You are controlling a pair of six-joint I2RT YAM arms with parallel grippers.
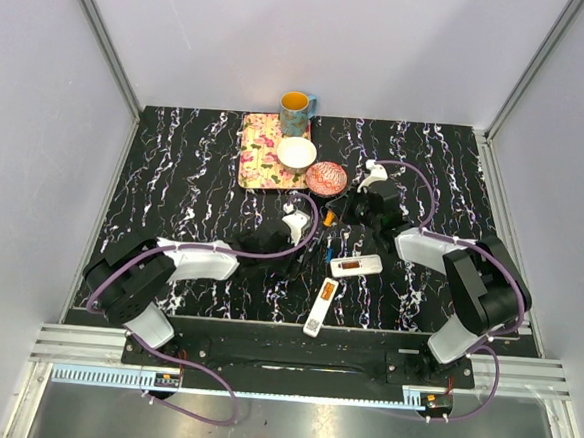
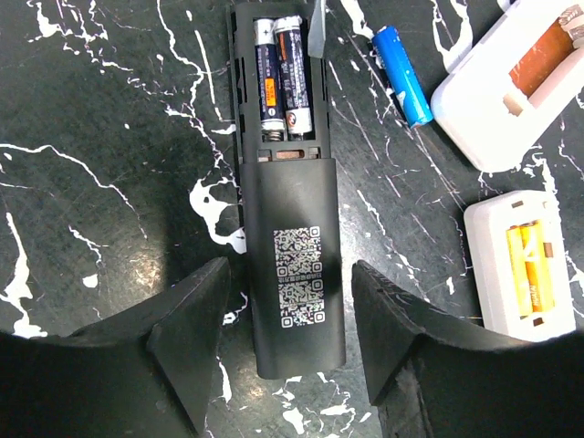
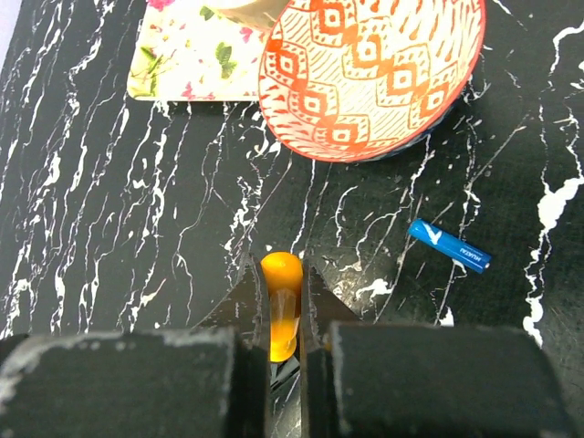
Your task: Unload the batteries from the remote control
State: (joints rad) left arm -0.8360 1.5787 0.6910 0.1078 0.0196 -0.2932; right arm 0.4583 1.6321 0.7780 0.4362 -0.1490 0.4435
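A black remote control [image 2: 292,265] lies face down with its cover off. Two dark batteries [image 2: 283,78] with orange bands sit in its open compartment. My left gripper [image 2: 290,266] is open and straddles the remote's lower end, with a gap on each side. A blue battery [image 2: 402,73] lies loose on the table beside the remote, and it also shows in the right wrist view [image 3: 448,245]. My right gripper [image 3: 279,269] is shut on an orange-handled screwdriver [image 3: 283,283], just in front of the patterned bowl. In the top view both grippers [image 1: 305,248] [image 1: 339,214] meet near the table's middle.
Two white remotes lie right of the black one: one [image 2: 488,274] holds yellow batteries [image 2: 529,265], the other [image 2: 493,100] shows a brown inside. An orange patterned bowl [image 3: 365,73], a floral tray [image 1: 262,152] bearing a white bowl [image 1: 296,154], and a mug [image 1: 297,106] stand at the back.
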